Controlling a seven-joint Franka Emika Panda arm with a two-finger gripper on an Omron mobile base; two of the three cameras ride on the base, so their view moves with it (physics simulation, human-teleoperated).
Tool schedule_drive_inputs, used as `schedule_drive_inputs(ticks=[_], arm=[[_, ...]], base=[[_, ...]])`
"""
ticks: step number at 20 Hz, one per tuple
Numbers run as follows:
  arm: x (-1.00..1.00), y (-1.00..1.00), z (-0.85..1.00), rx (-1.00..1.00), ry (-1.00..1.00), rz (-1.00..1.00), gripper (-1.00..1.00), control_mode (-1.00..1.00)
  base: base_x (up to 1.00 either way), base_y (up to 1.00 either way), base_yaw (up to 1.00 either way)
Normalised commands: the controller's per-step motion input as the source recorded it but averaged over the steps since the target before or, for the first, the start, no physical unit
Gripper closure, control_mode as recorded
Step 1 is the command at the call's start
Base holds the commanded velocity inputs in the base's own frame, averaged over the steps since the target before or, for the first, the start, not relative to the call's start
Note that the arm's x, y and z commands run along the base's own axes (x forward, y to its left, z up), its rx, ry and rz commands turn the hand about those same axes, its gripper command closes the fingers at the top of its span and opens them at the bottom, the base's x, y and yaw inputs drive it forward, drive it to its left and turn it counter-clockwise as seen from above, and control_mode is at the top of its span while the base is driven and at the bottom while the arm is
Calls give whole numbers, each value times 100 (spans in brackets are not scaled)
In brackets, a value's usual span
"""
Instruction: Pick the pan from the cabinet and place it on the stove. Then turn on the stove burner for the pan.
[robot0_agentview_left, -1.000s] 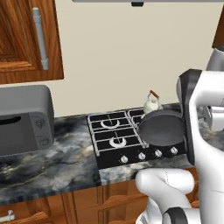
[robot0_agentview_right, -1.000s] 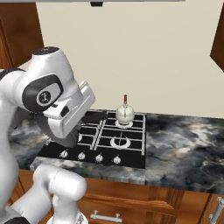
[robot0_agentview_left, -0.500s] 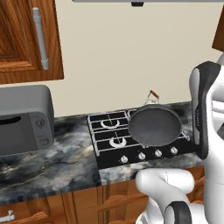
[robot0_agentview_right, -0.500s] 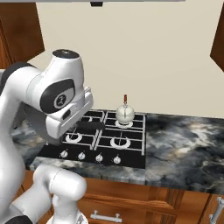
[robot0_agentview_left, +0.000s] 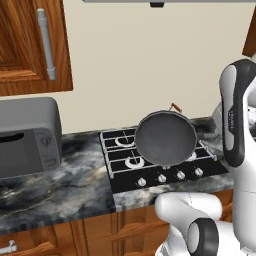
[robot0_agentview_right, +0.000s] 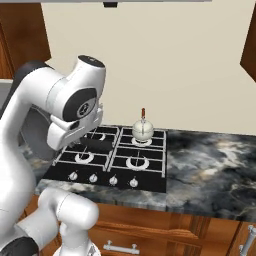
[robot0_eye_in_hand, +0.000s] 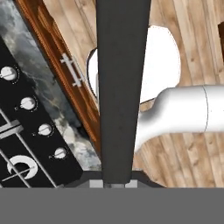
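The pan (robot0_agentview_left: 165, 137) hangs in the air in front of the middle of the stove (robot0_agentview_left: 120, 179) in the left base view, its round dark inside tipped toward the left base camera. In the hand view its straight dark handle (robot0_eye_in_hand: 116, 87) runs up from my gripper (robot0_eye_in_hand: 116, 184), which is shut on it. From the right base side the pan (robot0_agentview_right: 97, 145) shows partly hidden behind my forearm, at the stove's left edge. The row of silver knobs (robot0_agentview_left: 170, 177) lies along the stove's front, and the knobs (robot0_eye_in_hand: 36, 117) also sit at the hand view's left. The cabinet (robot0_agentview_left: 25, 45) hangs at the upper left, door closed.
A grey microwave (robot0_agentview_left: 25, 135) stands on the marble counter (robot0_agentview_left: 60, 195) left of the stove. A small white kettle (robot0_agentview_right: 142, 131) sits on the rear right burner, close behind the pan. Wooden drawer fronts (robot0_eye_in_hand: 65, 65) run below the counter edge.
The arm has swung the pan leftward and a little higher over the stove, and its face now tips more toward the left base camera. The grip has stayed shut.
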Motion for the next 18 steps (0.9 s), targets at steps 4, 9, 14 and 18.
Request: schedule_drive_inputs(ticks=[4,9,14,18], arm=[[0,9,-38,13,-1,-6,100,-100],[0,13,-64,28,0,-10,100,-100],[3,9,-53,31,2,-10,100,-100],[24,17,-27,19,6,-9,100,-100]], base=[[0,0,0],[0,0,0],[0,0,0],[0,0,0]])
